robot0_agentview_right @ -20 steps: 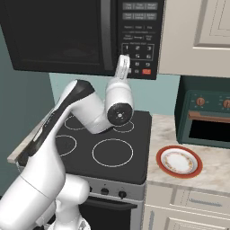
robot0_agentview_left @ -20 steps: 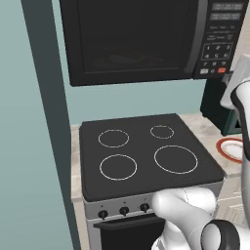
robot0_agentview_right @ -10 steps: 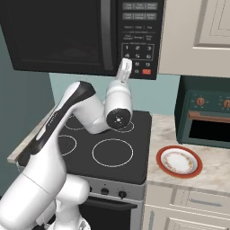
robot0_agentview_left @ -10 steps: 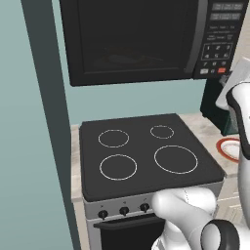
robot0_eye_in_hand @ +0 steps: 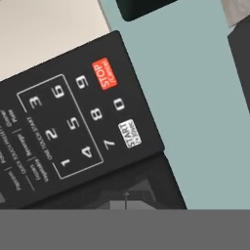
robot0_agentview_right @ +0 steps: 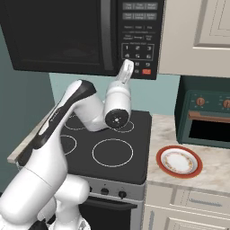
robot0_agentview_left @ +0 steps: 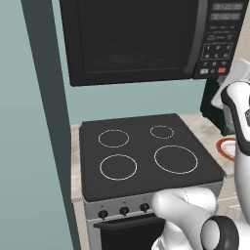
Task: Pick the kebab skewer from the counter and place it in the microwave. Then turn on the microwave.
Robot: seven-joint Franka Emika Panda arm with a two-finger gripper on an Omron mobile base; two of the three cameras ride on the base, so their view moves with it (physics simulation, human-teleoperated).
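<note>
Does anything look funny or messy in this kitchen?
Nothing stands out. The black microwave has its door shut, the black stovetop is bare, and the white red-rimmed plate sits flat on the beige counter.

The black microwave (robot0_agentview_left: 134, 39) hangs at twelve o'clock with its door shut, keypad and small red button at two o'clock. Below it the black four-ring stovetop (robot0_agentview_left: 146, 154) fills the centre, three knobs (robot0_agentview_left: 124, 211) on its front at six o'clock. A red-rimmed plate (robot0_agentview_left: 228, 147) lies on the beige counter (robot0_agentview_left: 207, 132) at three o'clock, beside the white arm (robot0_agentview_left: 241, 146)
</note>
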